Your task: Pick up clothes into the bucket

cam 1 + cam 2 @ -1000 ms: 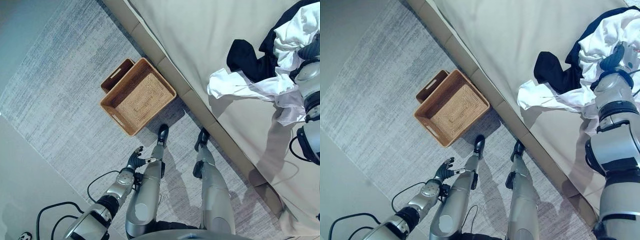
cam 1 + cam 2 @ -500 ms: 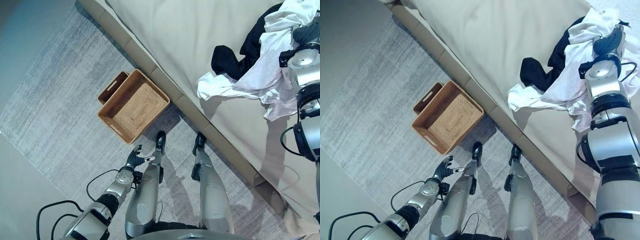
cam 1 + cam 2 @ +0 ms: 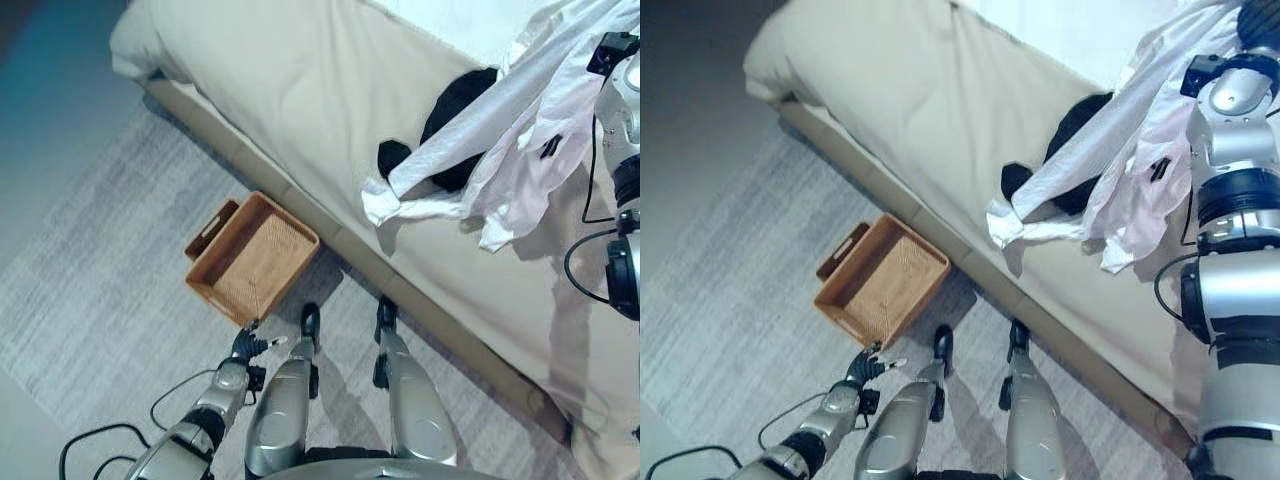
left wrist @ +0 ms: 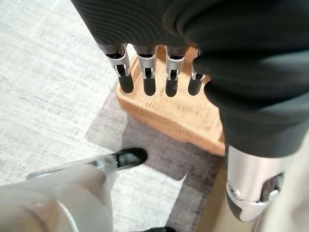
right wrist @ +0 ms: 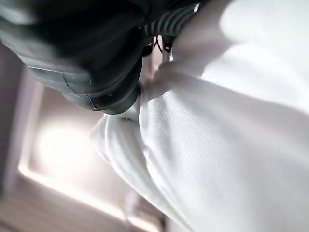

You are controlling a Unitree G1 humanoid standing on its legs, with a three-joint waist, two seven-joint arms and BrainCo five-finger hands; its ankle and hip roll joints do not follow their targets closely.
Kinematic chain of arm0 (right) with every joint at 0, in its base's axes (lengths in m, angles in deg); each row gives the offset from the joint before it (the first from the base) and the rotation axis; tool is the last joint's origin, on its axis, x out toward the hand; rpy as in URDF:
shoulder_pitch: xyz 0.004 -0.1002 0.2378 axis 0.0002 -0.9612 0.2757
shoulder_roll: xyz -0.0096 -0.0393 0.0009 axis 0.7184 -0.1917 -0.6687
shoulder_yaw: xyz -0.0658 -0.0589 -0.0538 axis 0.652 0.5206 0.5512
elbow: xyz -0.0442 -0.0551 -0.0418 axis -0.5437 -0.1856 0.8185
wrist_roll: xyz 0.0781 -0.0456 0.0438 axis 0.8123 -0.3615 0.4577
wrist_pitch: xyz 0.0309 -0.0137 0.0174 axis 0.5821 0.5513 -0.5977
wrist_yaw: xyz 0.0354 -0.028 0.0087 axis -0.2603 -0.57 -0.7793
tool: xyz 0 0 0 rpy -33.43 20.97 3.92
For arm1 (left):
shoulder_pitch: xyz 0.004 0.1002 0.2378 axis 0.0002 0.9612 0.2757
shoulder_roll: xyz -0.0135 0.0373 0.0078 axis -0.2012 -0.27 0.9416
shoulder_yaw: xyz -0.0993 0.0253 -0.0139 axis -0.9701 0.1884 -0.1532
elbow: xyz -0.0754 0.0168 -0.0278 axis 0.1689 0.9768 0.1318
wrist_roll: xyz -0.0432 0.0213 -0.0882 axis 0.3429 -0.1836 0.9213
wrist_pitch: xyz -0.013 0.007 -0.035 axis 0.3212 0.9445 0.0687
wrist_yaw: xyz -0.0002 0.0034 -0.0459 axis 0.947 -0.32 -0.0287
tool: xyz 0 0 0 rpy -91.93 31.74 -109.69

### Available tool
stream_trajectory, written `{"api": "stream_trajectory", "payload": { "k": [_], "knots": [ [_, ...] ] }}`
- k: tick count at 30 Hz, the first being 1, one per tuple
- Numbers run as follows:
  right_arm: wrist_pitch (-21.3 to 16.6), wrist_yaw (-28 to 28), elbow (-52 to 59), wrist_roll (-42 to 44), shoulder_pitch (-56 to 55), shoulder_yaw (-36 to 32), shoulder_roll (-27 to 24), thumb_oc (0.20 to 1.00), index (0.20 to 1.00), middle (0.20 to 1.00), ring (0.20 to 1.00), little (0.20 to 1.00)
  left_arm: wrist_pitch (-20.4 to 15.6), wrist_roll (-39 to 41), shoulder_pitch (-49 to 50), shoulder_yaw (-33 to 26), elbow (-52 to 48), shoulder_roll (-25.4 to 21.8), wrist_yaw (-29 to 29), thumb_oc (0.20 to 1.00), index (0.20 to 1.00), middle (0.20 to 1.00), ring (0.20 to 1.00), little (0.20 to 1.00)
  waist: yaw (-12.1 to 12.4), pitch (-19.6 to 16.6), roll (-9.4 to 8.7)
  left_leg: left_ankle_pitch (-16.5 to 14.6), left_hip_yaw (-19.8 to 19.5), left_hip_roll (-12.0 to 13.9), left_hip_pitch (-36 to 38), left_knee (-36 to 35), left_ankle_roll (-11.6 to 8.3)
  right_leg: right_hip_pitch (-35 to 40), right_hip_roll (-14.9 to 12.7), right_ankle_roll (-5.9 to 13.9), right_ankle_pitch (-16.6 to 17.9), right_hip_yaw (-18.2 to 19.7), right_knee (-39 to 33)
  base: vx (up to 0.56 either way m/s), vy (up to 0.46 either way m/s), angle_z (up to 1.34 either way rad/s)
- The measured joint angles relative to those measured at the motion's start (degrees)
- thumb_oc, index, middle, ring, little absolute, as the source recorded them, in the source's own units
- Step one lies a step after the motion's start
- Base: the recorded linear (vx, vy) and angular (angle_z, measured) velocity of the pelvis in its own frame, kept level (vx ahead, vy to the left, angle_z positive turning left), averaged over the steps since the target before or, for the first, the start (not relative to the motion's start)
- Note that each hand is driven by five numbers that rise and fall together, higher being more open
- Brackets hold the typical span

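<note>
Shirt: white shirt (image 3: 500, 150) hangs lifted from the right hand (image 3: 1252, 20), its lower sleeve trailing on the bed (image 3: 300, 90) near the bed's front edge.
Handling: light, limp cloth; likely to drape and snag, so a bunched hold near the top seems best.
Long axis: runs slanting from the raised hand down toward the bed's front edge.
Right hand: fingers buried in cloth; closed on the shirt.
Left hand: left hand (image 4: 154, 72) hangs with fingers straight, empty, above the basket (image 3: 250, 258) on the rug (image 3: 90, 290).
Left behind: black garment (image 3: 450, 120) on the bed.

Soft daylight, blurred wrist close-ups
</note>
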Motion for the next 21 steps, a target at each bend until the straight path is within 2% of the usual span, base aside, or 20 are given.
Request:
{"api": "stream_trajectory", "payload": {
  "k": [2, 4, 7, 9, 11, 14, 17, 21],
  "knots": [
    [-1.56, 3.38, 5.69, -0.73, -0.61, -2.48, -2.05, 0.200, 0.200, 0.200, 0.200, 0.200, 0.18, -1.43, 0.74, -2.04, 0.49, 0.10, -0.01, 1.000, 1.000, 1.000, 1.000, 1.000, 0.07, -0.95, 0.05, -0.09, 0.21, -0.08, 2.21, -0.70, 0.09, 2.01, 0.06, -0.44, 0.27, -0.03, -0.42, 0.08, 0.037, -0.01],
    [-2.43, 4.93, 6.67, -1.67, -0.63, -4.03, -3.13, 0.200, 0.200, 0.200, 0.200, 0.200, 0.22, -2.23, 0.99, -2.43, 0.92, 0.06, -0.06, 1.000, 1.000, 1.000, 1.000, 1.000, 0.14, -1.26, 0.05, -0.24, 0.22, -0.15, 3.70, -0.97, 0.09, 3.51, -0.01, -0.44, 0.26, -0.07, -0.66, 0.08, 0.010, 0.02],
    [-2.98, 7.76, 8.47, -1.70, -0.74, -7.21, -4.56, 0.200, 0.200, 0.200, 0.200, 0.200, 0.59, -2.30, 1.98, -2.62, 2.01, 0.16, -0.08, 1.000, 1.000, 1.000, 1.000, 1.000, 0.29, -3.66, 0.12, -0.82, 0.48, -0.23, 5.08, -1.23, 0.23, 5.22, -0.12, -0.43, 0.22, -0.26, -1.50, 0.08, 0.007, 0.00],
    [-4.72, 10.15, 12.12, -4.54, -3.82, -8.54, -5.28, 0.200, 0.200, 0.200, 0.200, 0.200, 1.17, -3.30, 3.93, -2.68, 2.68, 0.45, -0.18, 1.000, 1.000, 1.000, 1.000, 1.000, 0.40, -7.18, 0.10, -1.05, 0.70, -0.24, 6.18, -1.97, 0.31, 6.44, -0.21, -0.23, 0.02, -0.52, -2.43, 0.08, 0.005, 0.02],
    [-5.21, 11.27, 12.98, -6.41, -5.29, -8.52, -5.37, 0.200, 0.200, 0.200, 0.200, 0.200, 1.22, -4.53, 5.45, -2.54, 2.95, 0.48, -0.27, 1.000, 1.000, 1.000, 1.000, 1.000, 0.34, -8.94, 0.02, -1.18, 0.77, -0.27, 7.35, -2.40, 0.39, 7.57, -0.22, -0.08, -0.10, -0.50, -2.91, 0.05, -0.009, -0.01],
    [-5.33, 11.71, 13.10, -8.15, -7.77, -8.51, -6.18, 0.200, 0.200, 0.200, 0.200, 0.200, 1.47, -5.86, 6.82, -2.54, 3.95, 0.66, -0.51, 1.000, 1.000, 1.000, 1.000, 1.000, 0.40, -11.82, -0.03, -1.25, 0.73, -0.33, 7.88, -2.92, 0.42, 8.29, -0.23, 0.03, -0.16, -0.62, -3.61, 0.02, -0.001, 0.00],
    [-5.33, 11.55, 13.32, -9.41, -10.55, -8.50, -6.20, 0.200, 0.200, 0.200, 0.200, 0.200, 1.51, -6.73, 8.43, -2.55, 4.08, 0.65, -0.56, 1.000, 1.000, 1.000, 1.000, 1.000, 0.28, -12.83, -0.21, -1.29, 0.74, -0.42, 8.71, -3.03, 0.46, 9.14, -0.30, 0.26, -0.34, -0.61, -3.72, -0.01, 0.005, 0.00],
    [-3.77, 6.98, 12.00, -10.62, -15.54, -5.84, -6.19, 0.200, 0.200, 0.200, 0.200, 0.200, 1.90, -6.88, 9.36, -2.54, 4.10, 0.68, -0.97, 1.000, 1.000, 1.000, 1.000, 1.000, 0.17, -13.27, -0.61, -1.29, 1.10, -0.58, 8.49, -2.88, 0.47, 8.86, -0.67, 0.91, -0.81, -0.43, -3.71, -0.05, 0.007, -0.03]
  ]
}}
